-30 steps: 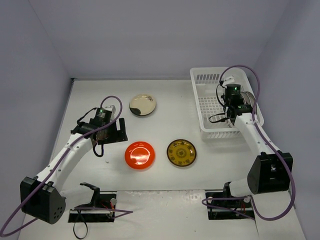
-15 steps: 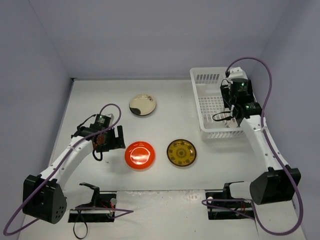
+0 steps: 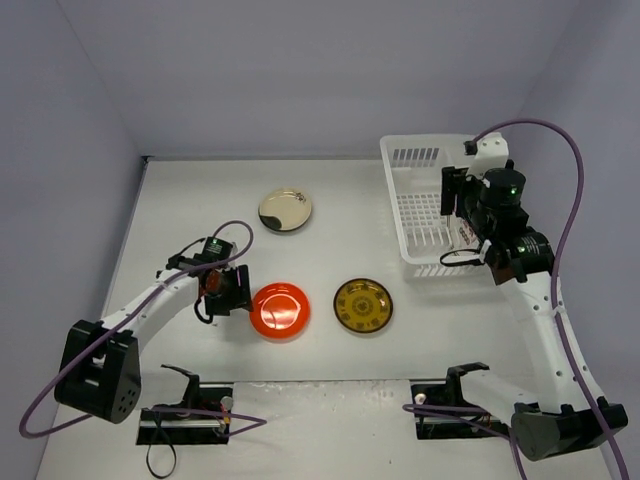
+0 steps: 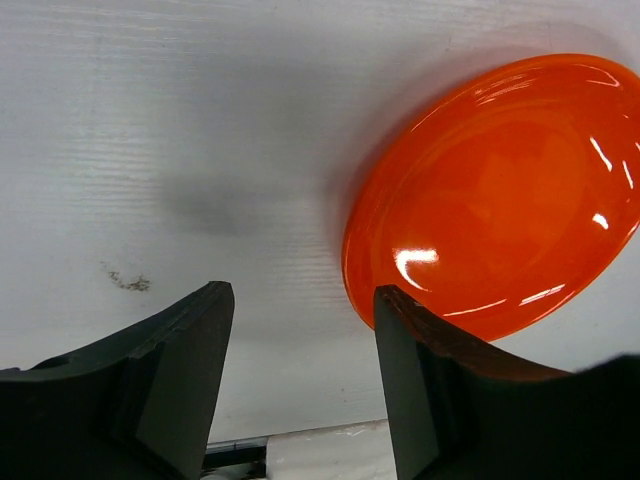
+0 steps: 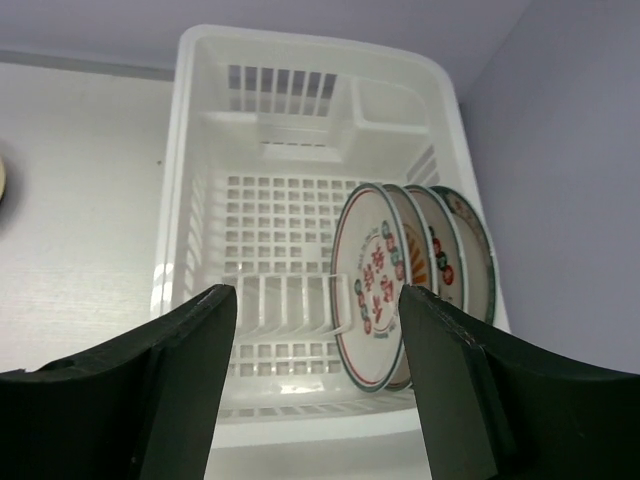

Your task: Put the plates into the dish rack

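A red-orange plate (image 3: 280, 310) (image 4: 500, 200) lies flat near the table's front. My left gripper (image 3: 232, 290) (image 4: 300, 380) is low at its left rim and open. The right finger (image 4: 410, 380) sits at the rim, and only bare table shows between the jaws. A dark yellow-brown plate (image 3: 363, 305) lies to the right, and a cream plate (image 3: 285, 209) further back. The white dish rack (image 3: 410, 160) (image 5: 300, 60) stands at the back right. Four patterned plates (image 5: 372, 290) stand upright along its right side. My right gripper (image 3: 452, 195) (image 5: 318, 330) hangs open above the rack, holding nothing.
A small dark smudge (image 4: 128, 283) marks the table left of the red-orange plate. The purple back wall and side walls close in the table. The rack's left half (image 5: 270, 230) holds no plates.
My left gripper has moved toward the near right, down to the red-orange plate's rim, and its jaws have narrowed. My right gripper has opened and risen from the rack.
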Tool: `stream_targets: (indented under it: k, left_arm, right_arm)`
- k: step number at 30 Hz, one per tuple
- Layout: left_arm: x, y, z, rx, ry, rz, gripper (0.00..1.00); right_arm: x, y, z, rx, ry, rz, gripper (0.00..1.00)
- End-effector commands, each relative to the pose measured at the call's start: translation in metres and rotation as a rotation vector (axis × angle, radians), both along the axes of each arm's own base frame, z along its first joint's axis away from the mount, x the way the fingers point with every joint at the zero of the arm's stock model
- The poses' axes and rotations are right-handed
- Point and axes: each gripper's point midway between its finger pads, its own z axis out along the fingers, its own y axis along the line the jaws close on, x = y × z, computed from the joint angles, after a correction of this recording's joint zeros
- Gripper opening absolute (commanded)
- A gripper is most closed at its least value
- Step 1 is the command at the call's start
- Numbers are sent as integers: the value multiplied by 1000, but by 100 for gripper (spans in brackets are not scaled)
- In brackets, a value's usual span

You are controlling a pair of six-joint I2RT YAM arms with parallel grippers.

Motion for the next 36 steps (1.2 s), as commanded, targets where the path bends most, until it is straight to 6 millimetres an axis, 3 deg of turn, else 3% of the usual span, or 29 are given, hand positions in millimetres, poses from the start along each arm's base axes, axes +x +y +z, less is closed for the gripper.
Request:
stream_targets:
  k: [1,7,10,11,15,19,27,32,36]
  left_arm:
    - [15,-17,3,-37,-38,-10,57]
    - [15,-37,-16,-75,-1,-9,51]
    - [13,-44,-24,-93,22,-3,41]
    - [14,-46,-25,-102,22,0,37]
    - [18,-47,-20,-110,3,8,3]
    - [34,-53,10,-151,-77,2,0]
    - [72,-76,112,-362,-319,-48,0]
    - [74,-93,165,-505,-430,-116,0]
    - [72,-103,196,-586,-494,-156,0]
  right_arm:
    - [-1,20,-5,83,-13,72,67]
    - [-7,29,-18,126,4,109,67]
    - [-8,30,-26,140,19,107,67]
    - [-9,38,-30,153,30,145,67]
    - [-10,47,-34,190,42,182,67]
    - [-10,67,-33,253,53,248,66]
    - [-13,115,-22,430,64,400,67]
    - [-20,148,-21,552,105,508,67]
    - [-23,168,-25,610,139,575,67]
